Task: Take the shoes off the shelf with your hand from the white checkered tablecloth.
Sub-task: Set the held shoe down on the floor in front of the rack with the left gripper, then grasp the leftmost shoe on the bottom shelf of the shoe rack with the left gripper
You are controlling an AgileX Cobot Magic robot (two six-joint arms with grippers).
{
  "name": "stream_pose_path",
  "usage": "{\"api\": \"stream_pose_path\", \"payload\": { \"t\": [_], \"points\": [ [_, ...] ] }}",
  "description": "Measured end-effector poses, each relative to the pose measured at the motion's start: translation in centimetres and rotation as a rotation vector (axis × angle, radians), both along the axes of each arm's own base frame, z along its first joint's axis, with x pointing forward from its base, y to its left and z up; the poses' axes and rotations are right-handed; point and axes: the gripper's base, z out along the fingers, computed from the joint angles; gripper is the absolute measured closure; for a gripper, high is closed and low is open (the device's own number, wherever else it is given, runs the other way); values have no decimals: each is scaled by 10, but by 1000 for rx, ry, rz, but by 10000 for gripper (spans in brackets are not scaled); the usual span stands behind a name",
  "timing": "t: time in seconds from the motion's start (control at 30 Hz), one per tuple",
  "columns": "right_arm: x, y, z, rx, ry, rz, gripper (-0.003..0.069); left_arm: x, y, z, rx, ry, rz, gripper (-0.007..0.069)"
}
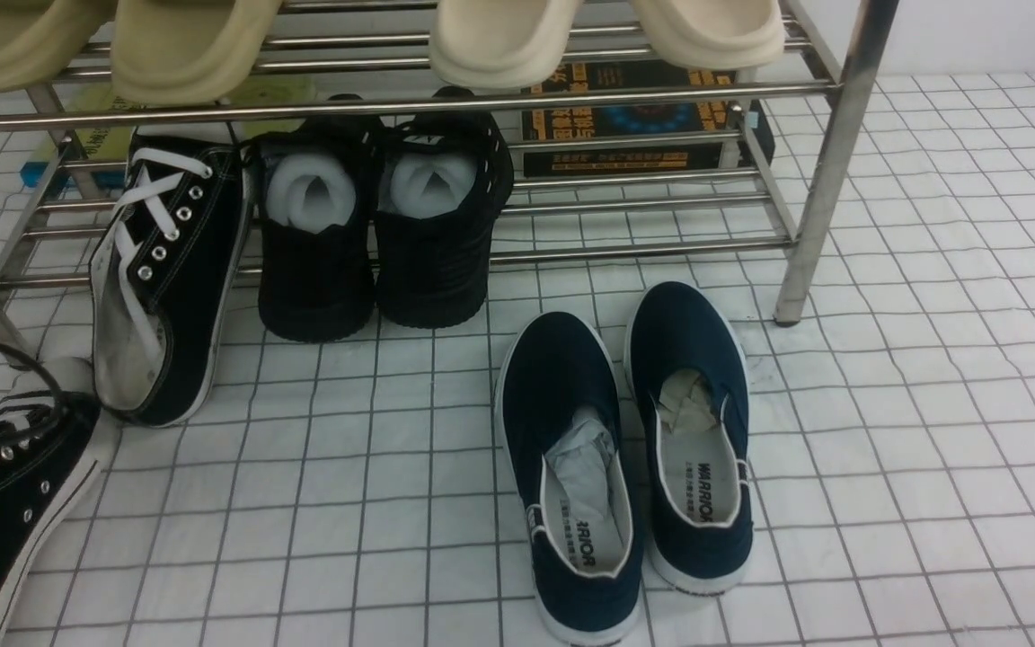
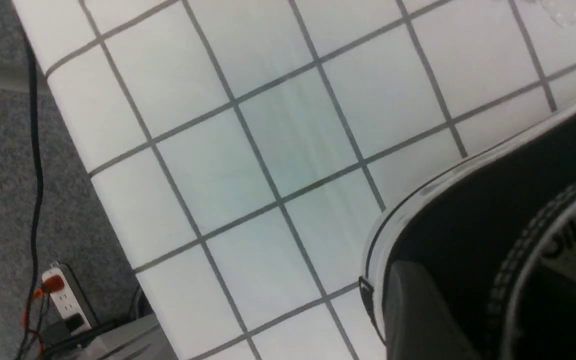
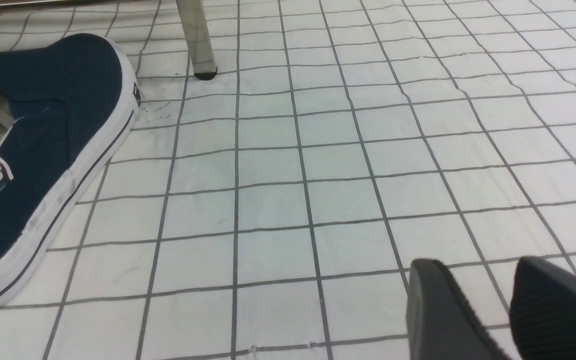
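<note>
One black lace-up sneaker [image 1: 172, 279] leans toe-up against the low tier of the steel shelf [image 1: 827, 171], its heel on the white checkered tablecloth [image 1: 931, 404]. The other sneaker [image 1: 23, 485] is at the front left corner, off the shelf, with a black cable arching over it. In the left wrist view my left gripper [image 2: 448, 295] is part open by this sneaker's side wall [image 2: 493, 210]. One finger [image 2: 418, 320] shows near the outside and the other is hidden. My right gripper [image 3: 488, 300] is open and empty, low over the cloth, right of the navy shoes.
Two all-black shoes with white stuffing [image 1: 374, 234] stand on the low tier. A pair of navy slip-ons [image 1: 625, 458] lies in front of the shelf. Beige slippers [image 1: 185, 45] and cream ones [image 1: 499, 36] sit on the top tier. The table edge and a floor power strip [image 2: 60, 295] show beside the front left sneaker.
</note>
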Motion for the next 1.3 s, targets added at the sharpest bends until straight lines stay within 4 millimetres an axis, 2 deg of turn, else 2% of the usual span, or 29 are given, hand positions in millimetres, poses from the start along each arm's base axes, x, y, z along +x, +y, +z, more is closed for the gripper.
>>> {"api": "stream_pose_path", "payload": {
  "t": [0.07, 0.13, 0.2, 0.23, 0.33, 0.37, 0.4, 0.47, 0.5, 0.53, 0.57, 0.6, 0.63, 0.67, 0.9, 1.17, 1.3],
  "points": [
    [0, 0, 0, 0, 0, 0, 420, 3, 0, 4, 8, -6, -32, 301],
    [0, 0, 0, 0, 0, 0, 420, 13, 2, 20, 34, -44, -94, 264],
    [0, 0, 0, 0, 0, 0, 420, 21, 4, 37, 56, -83, -127, 254],
    [0, 0, 0, 0, 0, 0, 420, 22, 4, 38, 59, -86, -134, 254],
    [0, 0, 0, 0, 0, 0, 420, 37, 5, 68, 83, -181, -189, 252],
    [0, 0, 0, 0, 0, 0, 420, 38, 5, 69, 87, -187, -194, 252],
    [0, 0, 0, 0, 0, 0, 420, 47, 2, 79, 79, -239, -251, 252],
    [0, 0, 0, 0, 0, 0, 420, 54, -2, 83, 76, -261, -296, 252],
    [0, 0, 0, 0, 0, 0, 420, 65, -8, 84, 72, -278, -372, 252],
    [0, 0, 0, 0, 0, 0, 420, 77, -14, 82, 71, -280, -441, 252],
    [0, 0, 0, 0, 0, 0, 420, 77, -16, 82, 72, -278, -452, 252],
    [0, 0, 0, 0, 0, 0, 420, 96, -25, 73, 77, -262, -547, 251],
    [0, 0, 0, 0, 0, 0, 420, 96, -26, 73, 79, -261, -556, 251],
    [0, 0, 0, 0, 0, 0, 420, 114, -33, 60, 86, -233, -627, 251],
    [0, 0, 0, 0, 0, 0, 420, 151, -38, 21, 109, -212, -704, 251],
    [0, 0, 0, 0, 0, 0, 420, 166, -45, 1, 98, -242, -732, 253],
    [0, 0, 0, 0, 0, 0, 420, 169, -45, -2, 97, -250, -734, 326]
  ]
}}
